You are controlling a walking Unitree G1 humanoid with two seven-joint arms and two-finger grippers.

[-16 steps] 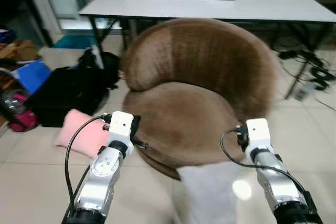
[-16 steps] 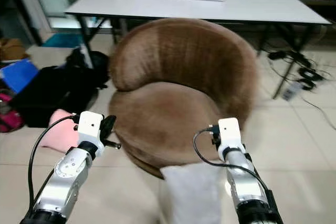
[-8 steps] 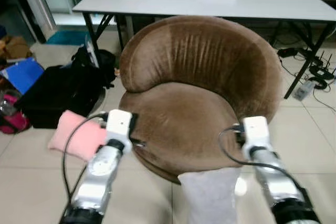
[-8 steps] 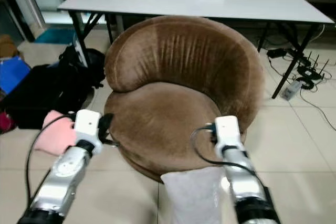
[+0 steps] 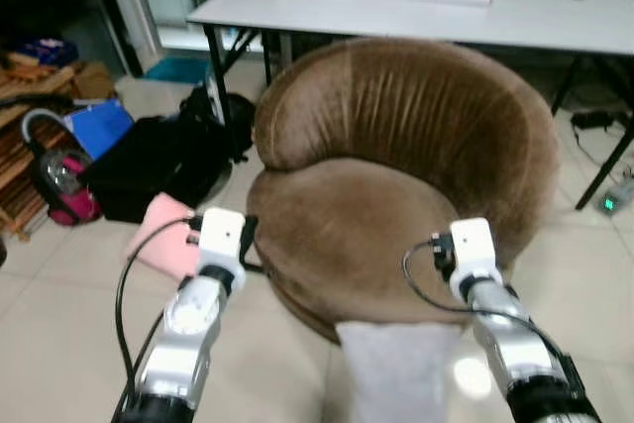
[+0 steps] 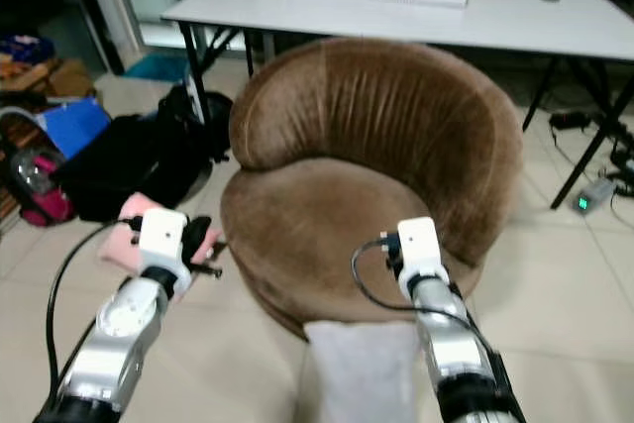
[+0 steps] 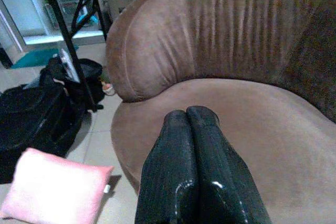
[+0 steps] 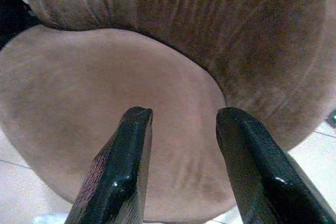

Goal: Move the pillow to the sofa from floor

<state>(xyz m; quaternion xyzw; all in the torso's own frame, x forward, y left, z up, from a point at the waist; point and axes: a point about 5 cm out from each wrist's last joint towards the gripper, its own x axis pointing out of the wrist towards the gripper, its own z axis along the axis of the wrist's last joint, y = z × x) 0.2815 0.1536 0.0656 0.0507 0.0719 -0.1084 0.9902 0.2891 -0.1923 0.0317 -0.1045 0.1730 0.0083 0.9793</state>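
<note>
While both arms are raised before the round brown velvet sofa | left gripper: fingers pressed together, empty, above the seat edge | right gripper: fingers spread apart, empty, over the seat | soft pink rectangular pillow: on the tiled floor, left of the left gripper, beside a black bag.
</note>
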